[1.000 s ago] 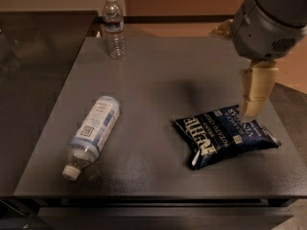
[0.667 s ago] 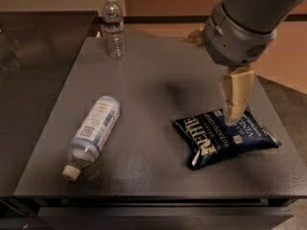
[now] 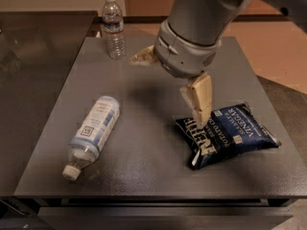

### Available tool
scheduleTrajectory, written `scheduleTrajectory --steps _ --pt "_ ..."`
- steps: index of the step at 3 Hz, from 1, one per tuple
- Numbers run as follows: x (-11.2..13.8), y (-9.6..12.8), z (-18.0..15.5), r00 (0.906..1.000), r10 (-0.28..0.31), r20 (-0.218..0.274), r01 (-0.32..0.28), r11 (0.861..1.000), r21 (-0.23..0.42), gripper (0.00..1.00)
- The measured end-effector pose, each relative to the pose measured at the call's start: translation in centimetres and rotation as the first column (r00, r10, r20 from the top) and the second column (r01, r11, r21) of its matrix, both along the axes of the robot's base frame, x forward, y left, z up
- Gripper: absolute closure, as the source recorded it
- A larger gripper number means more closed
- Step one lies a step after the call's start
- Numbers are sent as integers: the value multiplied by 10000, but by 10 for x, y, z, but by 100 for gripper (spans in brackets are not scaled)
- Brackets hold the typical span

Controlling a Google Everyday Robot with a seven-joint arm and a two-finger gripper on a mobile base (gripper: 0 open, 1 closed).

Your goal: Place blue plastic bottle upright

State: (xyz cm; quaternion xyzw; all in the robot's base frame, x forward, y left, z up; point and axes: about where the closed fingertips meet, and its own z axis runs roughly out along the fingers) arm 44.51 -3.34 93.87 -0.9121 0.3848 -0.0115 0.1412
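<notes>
The blue plastic bottle lies on its side on the left half of the dark table. Its white cap points to the front left and its pale blue-and-white label faces up. My gripper hangs from the grey arm over the middle of the table, to the right of the bottle and apart from it. Its beige fingers are spread wide and hold nothing. One fingertip points down just above the left end of a chip bag.
A smaller clear bottle with a narrow dark label stands upright at the table's back left. A dark blue chip bag lies at the front right. A second dark surface adjoins on the left.
The arm and gripper have moved left from the table's right side towards its middle. The bottles and the bag have not moved.
</notes>
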Motion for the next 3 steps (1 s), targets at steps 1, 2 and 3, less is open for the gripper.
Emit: scheduleTrajectory --steps 1,2,3 --pt "-5 36 -22 9840 1774 -168 -1780 9828 -483 0" --pt "-4 69 -46 9558 2903 -462 -2933 9522 -855 0" --pt "0 102 -66 9250 3712 -807 -3785 9185 -1146 0"
